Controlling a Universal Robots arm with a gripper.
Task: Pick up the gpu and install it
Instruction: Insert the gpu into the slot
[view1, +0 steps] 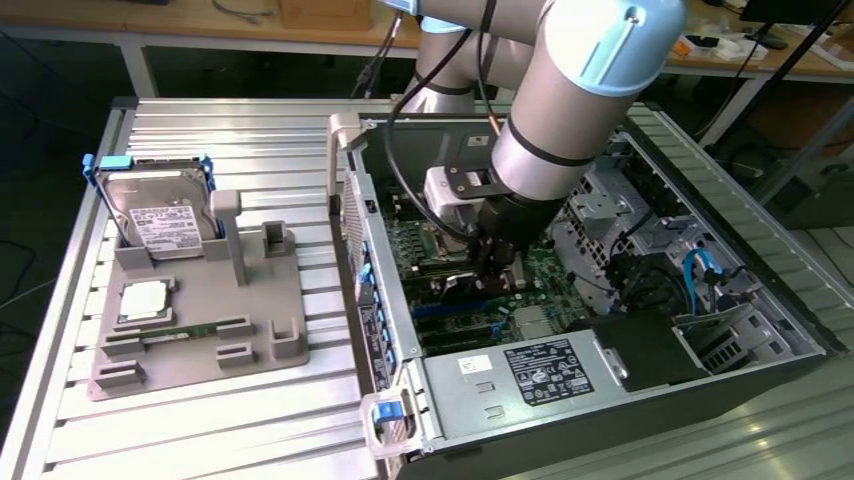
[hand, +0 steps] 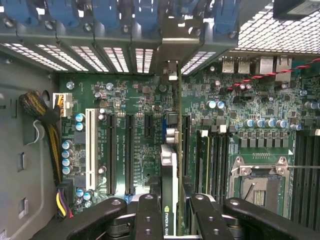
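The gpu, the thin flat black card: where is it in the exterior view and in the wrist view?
Exterior view: the thin flat black gpu card sits under the hand, inside the open computer case.
Wrist view: the card is edge-on, clamped between the hand's fingers.
Shared landmark: the green motherboard beneath it.

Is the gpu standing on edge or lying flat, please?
On edge: the gpu shows as a thin slab gripped in the claw, over the motherboard.

Thin gpu (hand: 170, 175) edge-on above motherboard
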